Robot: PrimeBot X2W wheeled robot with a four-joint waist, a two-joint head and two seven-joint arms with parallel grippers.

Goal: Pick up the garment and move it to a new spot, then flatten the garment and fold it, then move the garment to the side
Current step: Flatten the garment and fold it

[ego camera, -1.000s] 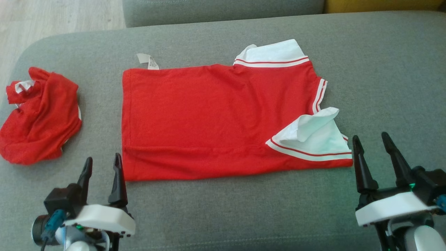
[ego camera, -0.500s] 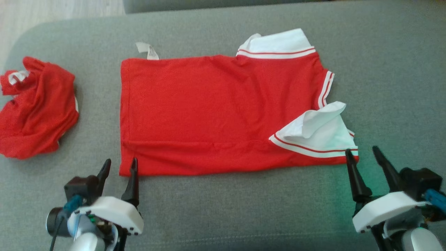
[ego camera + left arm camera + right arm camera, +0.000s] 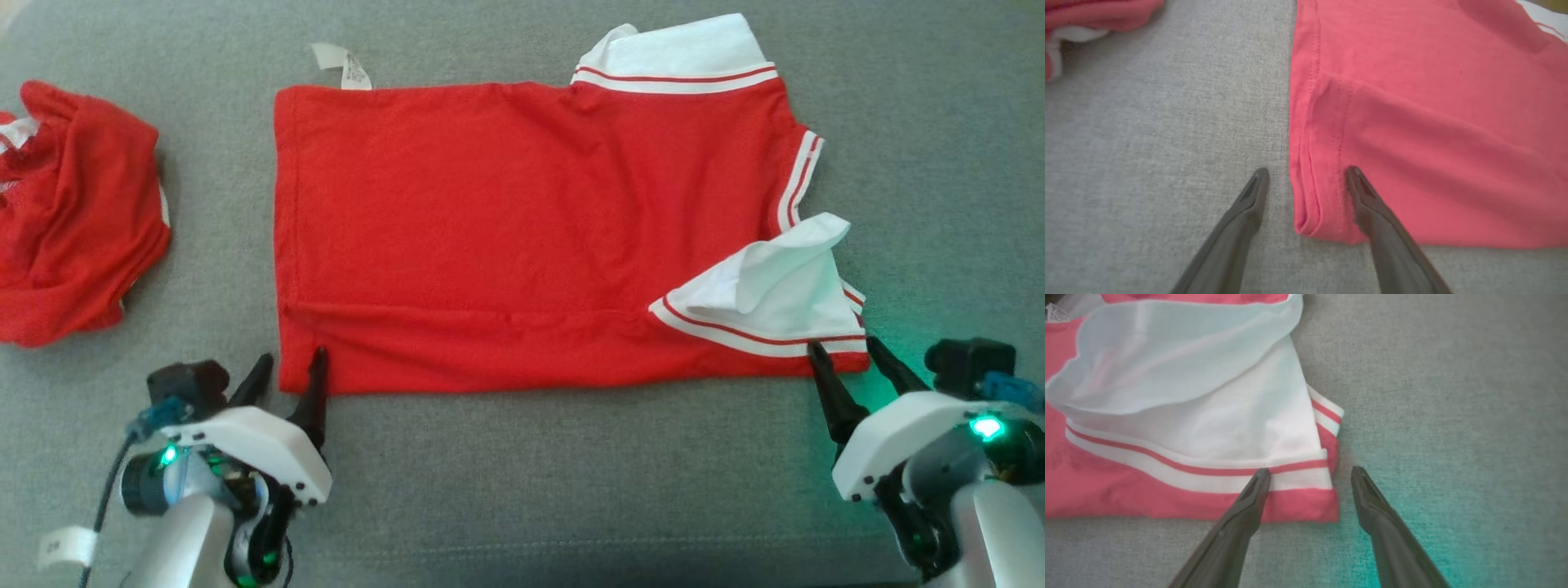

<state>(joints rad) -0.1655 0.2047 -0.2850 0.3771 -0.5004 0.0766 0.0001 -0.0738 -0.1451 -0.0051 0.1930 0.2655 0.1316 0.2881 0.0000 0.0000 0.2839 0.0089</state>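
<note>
The garment (image 3: 522, 220) is a red shirt with white striped collar and sleeve trim, lying flat and partly folded on the grey cushion (image 3: 571, 474). My left gripper (image 3: 290, 367) stands open at its near left corner (image 3: 1310, 220), one finger over the red cloth, the other over bare cushion. My right gripper (image 3: 841, 353) stands open at the near right corner (image 3: 1310, 504), straddling it, with one finger over the white striped trim (image 3: 1167, 465). Neither holds anything.
A second crumpled red garment (image 3: 69, 212) lies at the left edge of the cushion, also seen in the left wrist view's top corner (image 3: 1094, 16). A white care label (image 3: 341, 65) sticks out at the shirt's far left corner. Bare cushion lies to the right.
The head camera has tilted down, shifting the scene up. Both grippers have come down to the shirt's near corners, still open.
</note>
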